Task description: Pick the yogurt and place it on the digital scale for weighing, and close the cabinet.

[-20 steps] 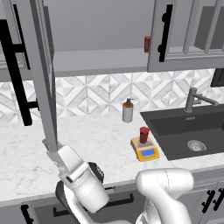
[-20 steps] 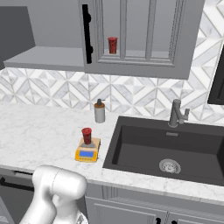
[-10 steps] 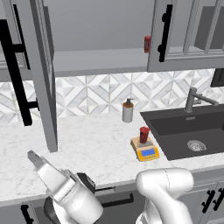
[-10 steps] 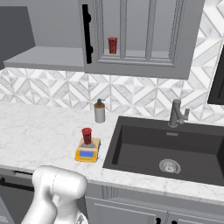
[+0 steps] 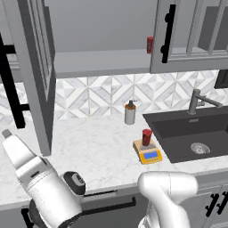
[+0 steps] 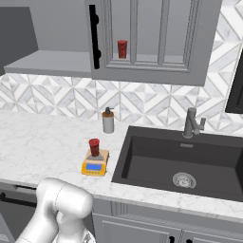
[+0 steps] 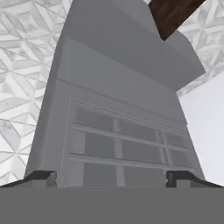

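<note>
A: Where did the yogurt [image 5: 147, 135] sit?

B: Just right of centre in the left base view, upright on the digital scale [image 5: 148, 153], near the front edge of the marble counter [image 5: 93, 151] and just left of the sink [image 5: 196, 133]. That half of the job looked finished. A second red cup [image 5: 150, 44] stood on the shelf at upper right; it was not the one being weighed.

A: And the cabinet [image 5: 31, 75]?

B: Open. Its left door swung out toward the camera, filling the upper left of the left base view, black bar handle [image 5: 11, 89] facing outward.

A: The gripper [image 7: 112, 177]?

B: Fingers spread wide, nothing between them. In the hand view the two tips sat at the bottom corners, with the panelled face of the door between and beyond. Touching or merely near, I couldn't tell.

A: Why positioned so?

B: My guess: the arm, low at lower left in the left base view, was lined up to push the door closed.
</note>
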